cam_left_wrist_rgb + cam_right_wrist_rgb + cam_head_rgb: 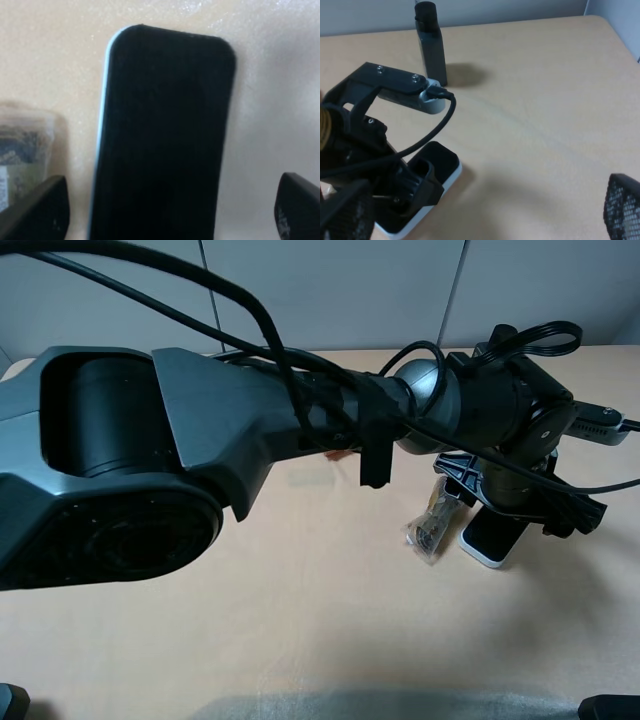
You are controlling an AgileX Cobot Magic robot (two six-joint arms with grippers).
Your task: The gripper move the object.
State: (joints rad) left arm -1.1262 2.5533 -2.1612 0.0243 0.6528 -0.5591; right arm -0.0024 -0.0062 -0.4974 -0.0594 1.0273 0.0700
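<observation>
The object (488, 540) is a flat slab with a glossy black face and a white rim, lying on the tan table right of centre. It fills the left wrist view (160, 140) and also shows in the right wrist view (447, 161). My left gripper (505, 508) reaches across and hangs low over it. It is open (170, 210), one black fingertip (40, 207) on each side of the slab, with gaps showing. The right wrist view shows the left gripper (415, 187) from the side. My right gripper (485, 210) is open and empty, well back from the slab.
A clear bag of dark cables (430, 525) lies right beside the slab's left side (20, 150). A dark upright bottle-shaped device (431, 40) stands farther back on the table (300, 620). The bulky left arm (150, 450) spans the exterior view.
</observation>
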